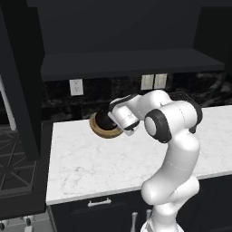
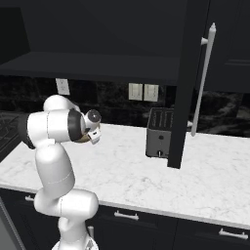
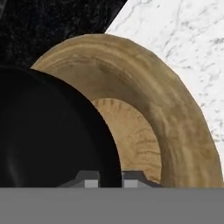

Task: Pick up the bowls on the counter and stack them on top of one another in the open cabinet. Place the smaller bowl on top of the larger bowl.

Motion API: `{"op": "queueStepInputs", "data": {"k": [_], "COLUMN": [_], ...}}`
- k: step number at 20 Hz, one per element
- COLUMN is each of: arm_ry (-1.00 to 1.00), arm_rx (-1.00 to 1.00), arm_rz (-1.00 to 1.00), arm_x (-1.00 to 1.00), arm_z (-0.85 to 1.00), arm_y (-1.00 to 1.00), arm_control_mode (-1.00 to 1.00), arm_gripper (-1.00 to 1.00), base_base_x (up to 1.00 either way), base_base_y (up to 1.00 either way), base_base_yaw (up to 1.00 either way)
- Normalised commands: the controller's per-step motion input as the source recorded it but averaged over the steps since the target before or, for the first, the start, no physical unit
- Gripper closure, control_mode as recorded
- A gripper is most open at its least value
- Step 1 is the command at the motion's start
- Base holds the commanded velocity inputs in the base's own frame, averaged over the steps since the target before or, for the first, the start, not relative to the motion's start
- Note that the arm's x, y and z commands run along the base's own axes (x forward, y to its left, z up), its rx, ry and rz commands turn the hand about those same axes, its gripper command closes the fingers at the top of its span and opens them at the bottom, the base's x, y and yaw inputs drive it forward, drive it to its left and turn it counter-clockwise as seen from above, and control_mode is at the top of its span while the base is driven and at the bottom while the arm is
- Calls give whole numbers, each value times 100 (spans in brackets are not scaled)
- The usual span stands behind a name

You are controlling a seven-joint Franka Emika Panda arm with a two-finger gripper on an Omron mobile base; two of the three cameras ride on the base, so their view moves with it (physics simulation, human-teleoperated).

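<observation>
1. Closest to the hand camera, the small black bowl (image 3: 48, 135) is sitting over the wide wooden bowl (image 3: 175, 118), its dark rim running between the gripper (image 3: 110, 179)'s two finger tips, which are standing close on either side of that rim, pinching it.
2. Seen from the left base view, the white arm (image 1: 174, 149) is rising from the front of the counter (image 1: 90, 167), bending at its elbow and reaching back and to the left, with the hand tipped down over both bowls.
3. The wooden bowl is resting on the marble near the counter's back left corner, the black bowl (image 1: 105, 120) held just above it (image 1: 100, 130), close to the dark backsplash (image 1: 59, 99).
4. Above them, the open cabinet (image 1: 131, 61) is showing a long flat dark shelf running across the wall.
5. Bare marble is stretching wide in front of the bowls.
6. Over in the right base view, a grey toaster (image 2: 159, 132) is standing well apart on the counter's far side, beside a tall dark cabinet door (image 2: 188, 83) hanging open.
</observation>
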Motion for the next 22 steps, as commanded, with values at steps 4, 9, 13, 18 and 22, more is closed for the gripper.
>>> {"op": "queueStepInputs", "data": {"k": [4, 9, 13, 18, 22], "arm_ry": [0, 0, 0, 0, 1], "arm_rx": [0, 0, 0, 0, 1], "arm_rz": [0, 0, 0, 0, 0], "arm_x": [0, 0, 0, -1, -21], "arm_z": [2, 31, 46, 25, 1], "arm_y": [0, 0, 0, -2, -31], "arm_control_mode": [-100, -100, -100, -100, -100], "arm_gripper": [-100, -100, -100, -100, -100], "base_base_x": [0, 0, 0, 0, 0], "base_base_y": [0, 0, 0, 0, 0], "base_base_yaw": [0, 0, 0, 0, 0]}}
